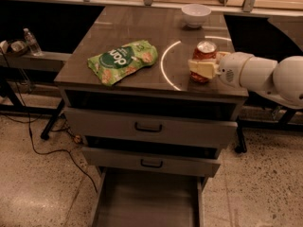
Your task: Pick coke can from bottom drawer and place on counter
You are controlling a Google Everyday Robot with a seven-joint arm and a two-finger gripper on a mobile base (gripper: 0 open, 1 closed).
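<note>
The coke can [204, 56], red with a silver top, stands upright at the right front of the counter [132, 27], its base at or just above the surface. My gripper [202, 69] comes in from the right on a white arm and is opening around the can, with a cream finger across its front. The bottom drawer [147, 200] is pulled out at the foot of the cabinet and shows a bare grey floor.
A green chip bag [123, 60] lies on the counter's left half. A white bowl [196, 14] sits at the back right. The two upper drawers [149, 126] are slightly ajar. A water bottle [32, 41] stands on a shelf at far left, with cables on the floor.
</note>
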